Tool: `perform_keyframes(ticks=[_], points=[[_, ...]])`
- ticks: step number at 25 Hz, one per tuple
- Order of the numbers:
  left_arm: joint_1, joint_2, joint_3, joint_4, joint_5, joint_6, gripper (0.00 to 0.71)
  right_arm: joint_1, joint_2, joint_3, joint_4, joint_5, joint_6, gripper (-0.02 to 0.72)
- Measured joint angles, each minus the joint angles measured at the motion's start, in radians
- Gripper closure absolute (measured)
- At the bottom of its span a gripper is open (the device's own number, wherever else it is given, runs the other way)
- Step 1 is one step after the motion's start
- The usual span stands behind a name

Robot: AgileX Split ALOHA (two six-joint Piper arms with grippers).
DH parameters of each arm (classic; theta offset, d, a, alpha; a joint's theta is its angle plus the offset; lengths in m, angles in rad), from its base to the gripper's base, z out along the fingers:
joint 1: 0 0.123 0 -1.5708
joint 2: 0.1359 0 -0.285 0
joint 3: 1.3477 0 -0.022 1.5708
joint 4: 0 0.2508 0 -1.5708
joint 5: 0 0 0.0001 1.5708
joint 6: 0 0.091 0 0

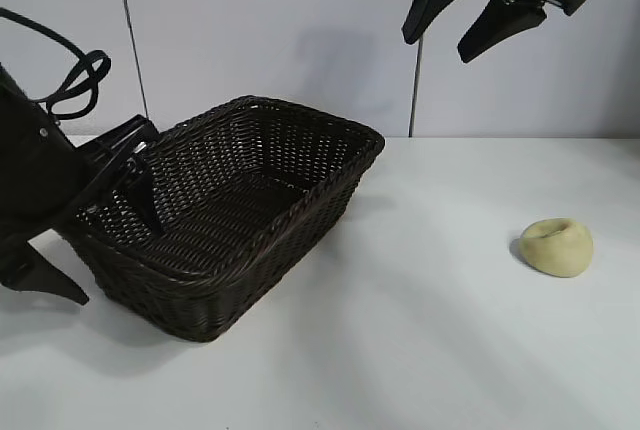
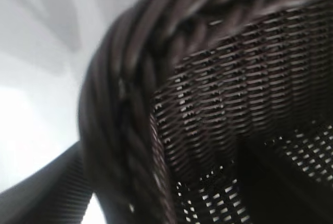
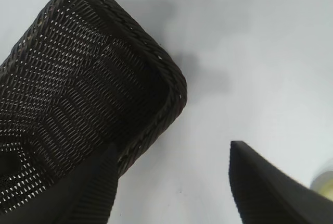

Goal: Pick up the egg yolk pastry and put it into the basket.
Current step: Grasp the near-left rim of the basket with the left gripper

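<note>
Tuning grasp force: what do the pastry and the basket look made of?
Egg yolk pastry: looks like soft dough or a foam replica; pale yellow, smooth and matte, rounded with a dimple. Which of the two, the look leaves open. Basket: dark brown woven wicker, possibly plastic rattan given the slight sheen on its strands; braided rim, open weave that light passes through, so rigid but textured.

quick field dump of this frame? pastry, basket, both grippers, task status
pastry: egg yolk pastry on table, right of basket, untouched
basket: basket upright, no pastry inside
left gripper: left gripper at basket's left end, jaws open, one inside the rim
right gripper: right gripper raised above table, jaws open, empty
status: pick not started
</note>
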Motion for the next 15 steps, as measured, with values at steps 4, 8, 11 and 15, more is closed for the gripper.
perform_keyframes(ticks=[4, 8, 11, 15], points=[[0.0, 0.001, 0.0, -0.001, -0.007, -0.002, 0.292, 0.0, 0.0, 0.0, 0.0, 0.0, 0.0, 0.249], [0.0, 0.001, 0.0, -0.001, -0.006, -0.002, 0.499, 0.0, 0.0, 0.0, 0.0, 0.0, 0.0, 0.249], [0.0, 0.001, 0.0, -0.006, -0.012, -0.015, 0.608, 0.0, 0.0, 0.0, 0.0, 0.0, 0.0, 0.249], [-0.001, 0.001, 0.0, -0.003, 0.01, -0.024, 0.609, 0.0, 0.0, 0.0, -0.001, 0.0, 0.0, 0.249]])
